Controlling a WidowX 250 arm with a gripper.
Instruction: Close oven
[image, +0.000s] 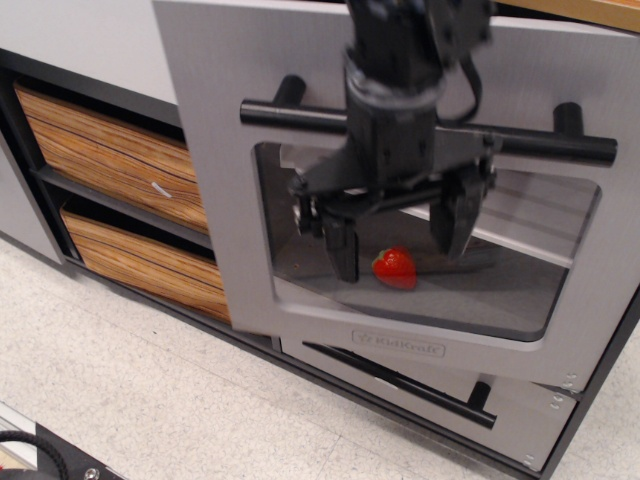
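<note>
The oven's large grey door (230, 200) stands nearly shut against the black cabinet, its left edge still a little proud of the front. Its thick black bar handle (540, 145) runs across the top of the clear window (520, 270). Through the window I see a red strawberry (395, 267) on the oven floor and the pale rack's edge (530, 245). My black gripper (395, 235) hangs in front of the window just below the handle, fingers (340, 245) spread apart, holding nothing.
Two wood-grain drawers (110, 165) sit to the left of the oven. A narrow grey drawer with a thin black handle (410, 380) lies below the door. The speckled floor (150, 400) spreads in front. A black cable shows at the bottom left corner.
</note>
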